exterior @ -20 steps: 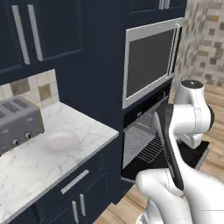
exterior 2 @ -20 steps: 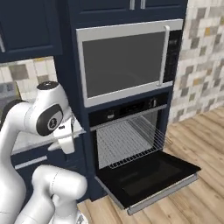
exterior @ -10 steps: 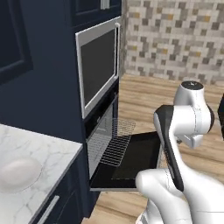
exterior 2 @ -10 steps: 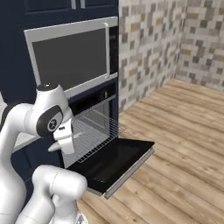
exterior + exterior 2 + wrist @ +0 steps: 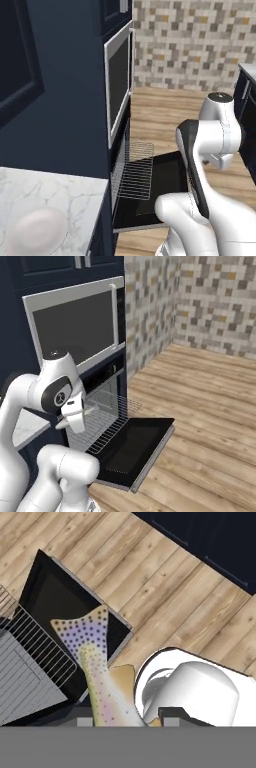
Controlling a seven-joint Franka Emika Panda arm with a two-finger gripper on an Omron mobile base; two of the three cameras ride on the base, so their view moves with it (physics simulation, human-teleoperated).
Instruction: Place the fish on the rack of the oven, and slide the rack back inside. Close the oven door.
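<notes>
Wood-plank floor [image 5: 210, 406] runs across the room to a wall of small beige and grey mosaic tiles [image 5: 195, 45]. At the lower left of the left base view a white marble countertop [image 5: 50, 200] carries a round white plate [image 5: 37, 231]. Navy cabinets [image 5: 55, 85] frame a steel-edged glass unit [image 5: 75, 326], and the oven [image 5: 102, 393] sits just below it.

Its door [image 5: 132, 448] hangs fully down, flat and level over the floor, dark glass facing up. The rack [image 5: 136, 172] is drawn out of the cavity and lies over the door, a silver grid of thin parallel bars.

The fish [image 5: 100, 672] shows in the hand view: slender, pale, with an iridescent sheen and dark speckles, forked tail fanned toward the door's corner, a yellowish fin at its side. It rises from the bottom of that view, where the claw [image 5: 122, 722] sits, above the door's edge and beside the rack, not on it. The claw seems closed on the fish, though its fingertips are hidden behind the body.
</notes>
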